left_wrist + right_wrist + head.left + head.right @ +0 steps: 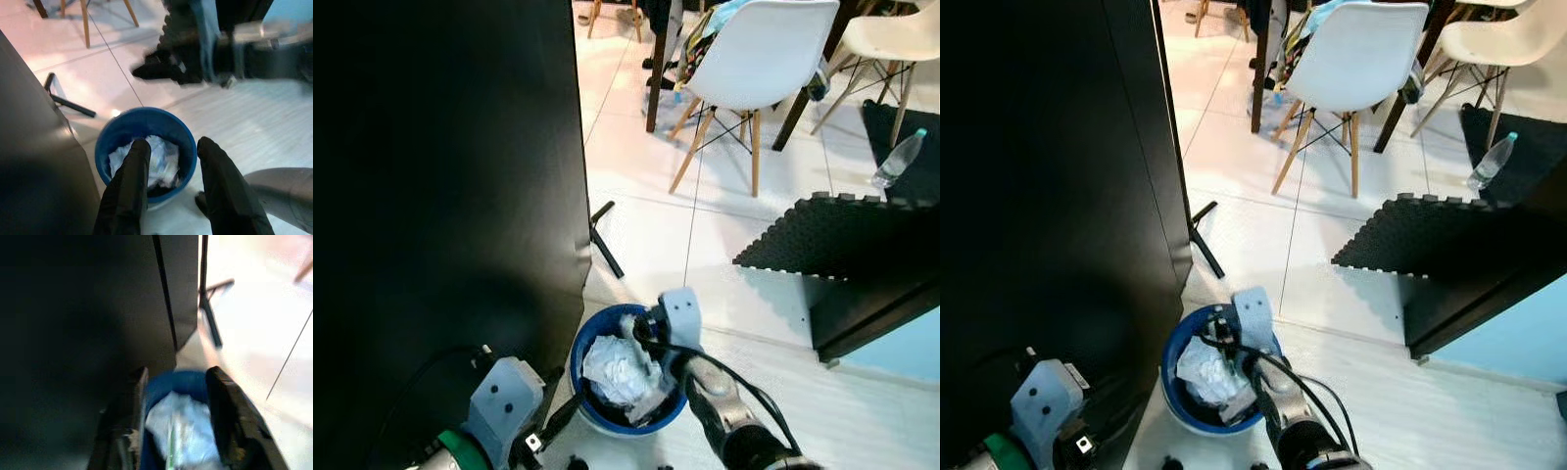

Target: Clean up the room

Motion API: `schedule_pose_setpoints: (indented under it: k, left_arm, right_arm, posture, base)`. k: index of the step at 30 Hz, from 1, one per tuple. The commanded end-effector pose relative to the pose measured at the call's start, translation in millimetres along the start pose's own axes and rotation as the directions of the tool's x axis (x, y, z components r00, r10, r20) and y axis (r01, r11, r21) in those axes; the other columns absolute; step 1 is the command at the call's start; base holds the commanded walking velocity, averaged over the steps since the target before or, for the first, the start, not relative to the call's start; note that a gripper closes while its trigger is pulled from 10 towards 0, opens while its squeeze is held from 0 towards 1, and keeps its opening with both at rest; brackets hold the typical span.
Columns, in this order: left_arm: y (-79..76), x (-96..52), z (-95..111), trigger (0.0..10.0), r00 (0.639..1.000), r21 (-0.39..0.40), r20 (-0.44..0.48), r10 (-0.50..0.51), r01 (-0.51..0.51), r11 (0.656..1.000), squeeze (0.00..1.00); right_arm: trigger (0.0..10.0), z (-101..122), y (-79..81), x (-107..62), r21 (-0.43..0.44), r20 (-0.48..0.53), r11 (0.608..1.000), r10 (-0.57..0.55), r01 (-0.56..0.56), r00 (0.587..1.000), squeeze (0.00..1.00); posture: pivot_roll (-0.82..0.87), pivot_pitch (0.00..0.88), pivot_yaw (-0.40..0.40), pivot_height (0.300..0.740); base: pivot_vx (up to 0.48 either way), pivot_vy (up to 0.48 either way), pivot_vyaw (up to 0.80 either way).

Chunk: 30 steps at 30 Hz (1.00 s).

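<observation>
Blue bin of crumpled paper, floor, beside black cabinet.

Blue bin (592, 411) stands on white tiled floor (636, 176) against the black cabinet (440, 196), holding crumpled white paper (619, 370). Right gripper (176, 421) sits over the bin, fingers spread, empty. Left gripper (171, 171) hovers just outside the rim, fingers apart, empty. White chair (759, 59), plastic bottle (899, 157) and dark foam mat (822, 235) lie well apart.

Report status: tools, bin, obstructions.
Right tool open, over the round blue plastic bin of crumpled white paper. Left tool open, beside it. Tall black cabinet hard against bin; clear plastic bottle on floor.
</observation>
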<state>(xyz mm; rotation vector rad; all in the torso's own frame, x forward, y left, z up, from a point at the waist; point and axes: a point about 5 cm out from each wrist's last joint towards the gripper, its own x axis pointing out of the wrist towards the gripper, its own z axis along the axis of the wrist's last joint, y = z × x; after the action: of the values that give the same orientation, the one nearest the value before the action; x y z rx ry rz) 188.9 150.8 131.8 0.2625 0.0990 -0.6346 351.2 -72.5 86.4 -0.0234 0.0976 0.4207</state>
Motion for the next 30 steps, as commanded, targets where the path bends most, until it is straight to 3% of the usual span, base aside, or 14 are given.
schedule_pose_setpoints:
  k: [1, 5, 7, 14, 15, 16, 18, 21, 25, 30]
  left_arm:
    - [-4.6, 2.0, -6.6, 10.0, 0.999, -0.020, -0.037, -0.014, 0.014, 1.000, 0.00]
    - [2.9, 11.9, -7.6, 10.0, 0.999, -0.001, -0.035, 0.017, -0.017, 1.000, 0.00]
    - [12.9, 22.2, -12.8, 10.0, 0.995, -0.014, -0.053, 0.085, -0.086, 0.996, 0.00]
    - [31.1, 58.0, -21.2, 10.0, 0.969, -0.116, -0.070, 0.237, -0.244, 0.963, 0.00]
    - [31.1, 58.0, -21.2, 10.0, 0.969, -0.116, -0.070, 0.237, -0.244, 0.963, 0.00]
    - [32.4, 68.1, -21.3, 10.0, 0.963, -0.148, -0.067, 0.263, -0.270, 0.951, 0.00]
    - [32.4, 68.1, -21.3, 10.0, 0.963, -0.148, -0.067, 0.263, -0.270, 0.951, 0.00]
    - [34.4, 80.3, -22.4, 10.0, 0.954, -0.156, -0.068, 0.292, -0.300, 0.941, 0.00]
    - [35.6, 86.2, -24.5, 10.0, 0.947, -0.154, -0.067, 0.313, -0.320, 0.935, 0.00]
    - [38.1, 90.1, -24.9, 10.0, 0.939, -0.147, -0.062, 0.339, -0.344, 0.927, 0.00]
  right_arm:
    - [10.0, -14.3, -2.0, -7.2, -0.009, -0.043, 1.000, -0.008, 0.008, 0.999, 0.00]
    - [10.0, -19.2, -13.7, -15.8, 0.001, -0.020, 0.999, -0.044, 0.044, 0.999, 0.00]
    - [10.0, -24.5, -19.5, -23.9, 0.006, 0.001, 0.998, -0.066, 0.066, 0.998, 0.00]
    - [10.0, -39.1, -26.2, -56.0, 0.034, 0.091, 0.986, -0.168, 0.166, 0.982, 0.00]
    - [10.0, -39.1, -26.2, -56.0, 0.034, 0.091, 0.986, -0.168, 0.166, 0.982, 0.00]
    - [10.0, -37.4, -29.2, -68.8, 0.019, 0.134, 0.975, -0.221, 0.220, 0.966, 0.00]
    - [10.0, -37.4, -29.2, -68.8, 0.019, 0.134, 0.975, -0.221, 0.220, 0.966, 0.00]
    - [10.0, -25.6, -41.4, -80.4, 0.010, 0.203, 0.947, -0.316, 0.320, 0.927, 0.00]
    - [10.0, -15.0, -52.7, -76.4, 0.015, 0.231, 0.936, -0.347, 0.353, 0.909, 0.00]
    - [10.0, -4.9, -50.9, -67.5, 0.007, 0.241, 0.946, -0.315, 0.323, 0.918, 0.00]
  posture:
    - [0.12, 0.296, 0.061, 0.740]
    - [0.10, 0.272, 0.060, 0.740]
    - [0.05, 0.231, 0.060, 0.740]
    - [-0.05, 0.167, 0.062, 0.740]
    - [-0.05, 0.167, 0.062, 0.740]
    - [-0.08, 0.144, 0.059, 0.740]
    - [-0.08, 0.144, 0.059, 0.740]
    - [-0.10, 0.118, 0.057, 0.740]
    - [-0.11, 0.099, 0.059, 0.740]
    - [-0.10, 0.084, 0.054, 0.740]
  base:
    - [0.000, 0.000, 0.00]
    - [0.000, 0.000, 0.00]
    - [0.000, 0.000, 0.00]
    - [0.000, 0.000, 0.00]
    - [0.000, 0.000, 0.00]
    - [0.000, 0.000, 0.00]
    - [0.000, 0.000, 0.00]
    - [0.000, 0.000, 0.00]
    - [0.000, 0.000, 0.00]
    - [0.000, 0.000, 0.00]
